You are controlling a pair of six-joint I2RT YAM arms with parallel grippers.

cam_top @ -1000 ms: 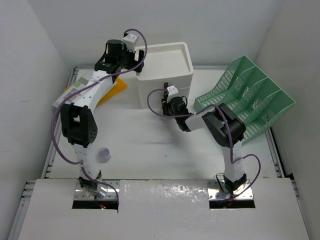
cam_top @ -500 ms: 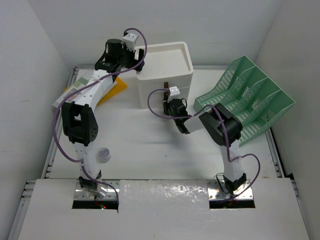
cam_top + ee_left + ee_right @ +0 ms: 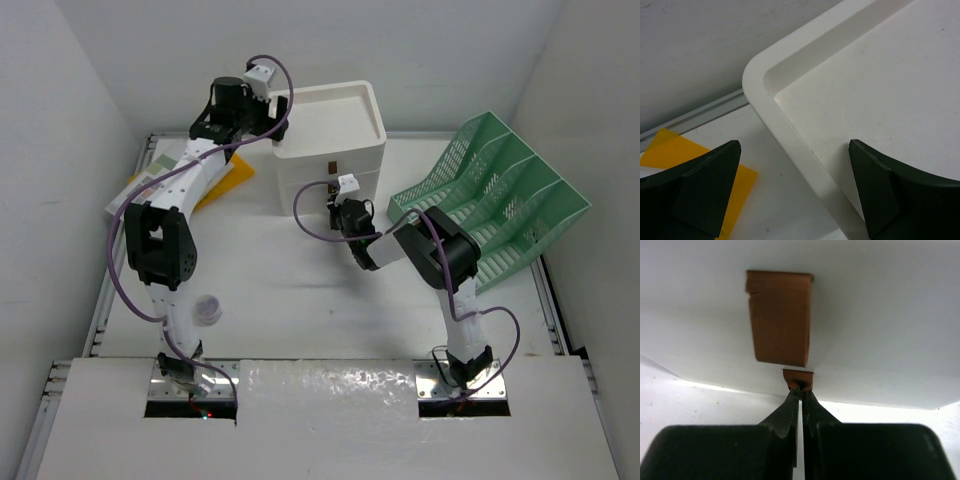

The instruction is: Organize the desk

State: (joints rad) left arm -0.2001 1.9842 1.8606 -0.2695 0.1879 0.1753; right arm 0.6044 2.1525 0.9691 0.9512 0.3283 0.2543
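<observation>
The desk (image 3: 300, 290) is a white tabletop with metal rails. A white drawer unit (image 3: 330, 130) stands at its back middle. My right gripper (image 3: 334, 198) is at the unit's front, shut on a small brown pull tab (image 3: 798, 377); the fingertips (image 3: 794, 400) pinch the tab's lower edge. A larger brown tab (image 3: 780, 317) sits just above it on the drawer front. My left gripper (image 3: 275, 130) hovers open and empty over the unit's top left corner (image 3: 760, 75), one finger (image 3: 710, 185) over the desk, the other over the lid.
A green mesh file rack (image 3: 490, 195) lies at the right. Papers (image 3: 150, 175) and a yellow sheet (image 3: 228, 178) lie left of the unit; the yellow sheet also shows in the left wrist view (image 3: 670, 147). A small round cap (image 3: 208, 308) sits near the left arm's base.
My right arm's elbow has swung left and the gripper has edged slightly closer to the drawer front. The left arm has not moved.
</observation>
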